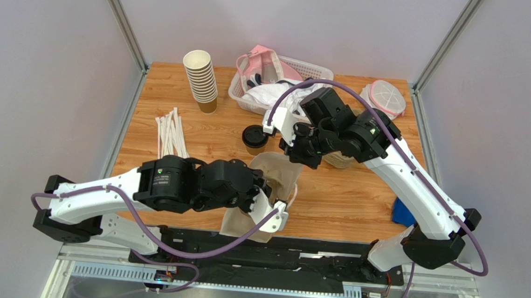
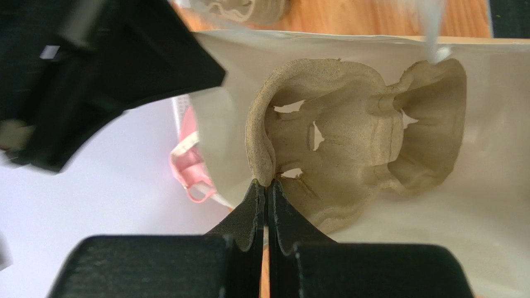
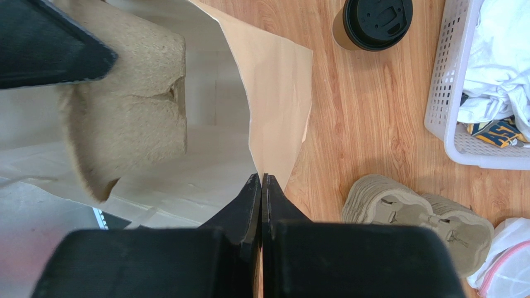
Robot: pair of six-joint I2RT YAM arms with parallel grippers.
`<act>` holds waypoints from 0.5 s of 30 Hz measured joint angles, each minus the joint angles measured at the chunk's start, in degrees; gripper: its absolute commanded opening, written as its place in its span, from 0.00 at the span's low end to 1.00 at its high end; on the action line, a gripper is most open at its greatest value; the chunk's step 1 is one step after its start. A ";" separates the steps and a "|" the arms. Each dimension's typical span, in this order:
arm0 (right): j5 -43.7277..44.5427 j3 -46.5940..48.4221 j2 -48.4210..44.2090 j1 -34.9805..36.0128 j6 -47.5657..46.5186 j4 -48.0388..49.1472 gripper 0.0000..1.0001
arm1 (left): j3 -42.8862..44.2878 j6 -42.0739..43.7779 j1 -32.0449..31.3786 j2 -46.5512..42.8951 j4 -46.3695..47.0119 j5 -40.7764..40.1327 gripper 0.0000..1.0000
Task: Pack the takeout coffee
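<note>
Pulp cup carrier (image 2: 348,143), inside the paper bag (image 3: 280,93), is pinched by the closed left end effector (image 2: 267,186). The takeout coffee (image 1: 253,138) stands on the tabletop (image 3: 373,124) beyond the bag; the right end effector (image 3: 261,181) clamps the bag's edge.

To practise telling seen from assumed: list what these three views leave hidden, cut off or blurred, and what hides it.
Top view: the right arm hides most of the blue object; its kind cannot be told.
Right wrist view: the top edge cuts off the takeout coffee; only part of its lid and wall show.
Left wrist view: the cup carrier blocks the view deeper into the paper bag.
</note>
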 measured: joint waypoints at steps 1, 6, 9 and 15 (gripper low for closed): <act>0.02 -0.15 -0.13 0.00 0.02 -0.09 0.00 | -1.09 -0.35 0.00 0.00 0.09 0.09 0.00; 0.35 -0.26 -0.31 0.52 0.04 -0.15 0.00 | -6.45 -1.31 0.00 0.00 0.94 0.09 0.00; 0.35 -0.26 -0.31 1.22 0.02 -0.20 0.00 | -7.67 -1.79 0.00 0.00 1.53 0.50 0.00; 0.33 -0.26 -0.33 2.58 0.00 -0.17 0.00 | -9.97 -2.43 0.00 -0.22 3.69 1.90 0.00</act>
